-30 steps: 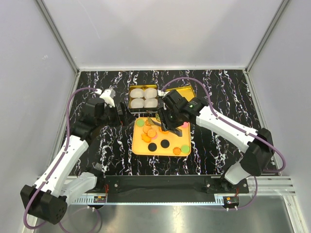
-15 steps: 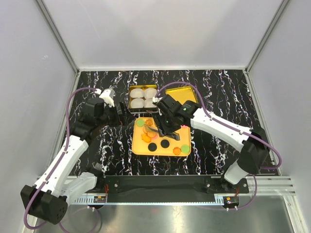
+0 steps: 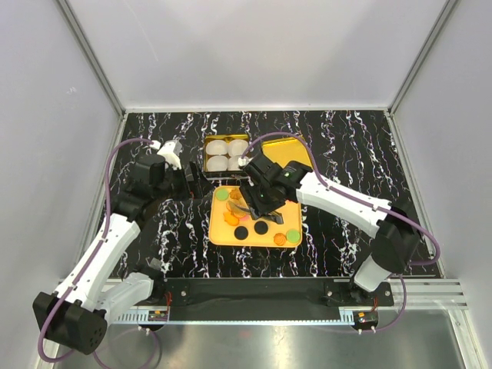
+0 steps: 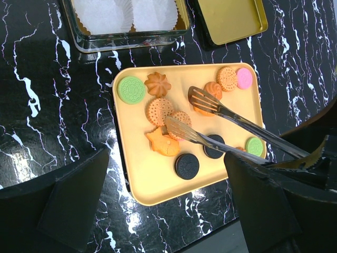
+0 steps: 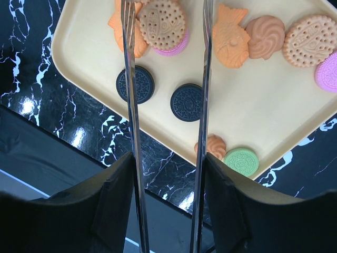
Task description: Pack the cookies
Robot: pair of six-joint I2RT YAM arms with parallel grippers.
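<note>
Right tool (image 5: 168,176) grips slotted metal tongs (image 4: 231,113), blades apart above ridged cookies (image 4: 159,110) on glossy yellow tray (image 4: 152,184); left tool (image 4: 168,208) wide.

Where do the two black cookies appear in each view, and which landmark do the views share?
Top external: black cookies in the tray's near half, near its middle.
Left wrist: cookies low on the tray, one partly under the tongs.
Right wrist: cookies centre-left, one crossed by a tongs arm.
Landmark: the green cookie nearest them, at the tray's edge.
</note>
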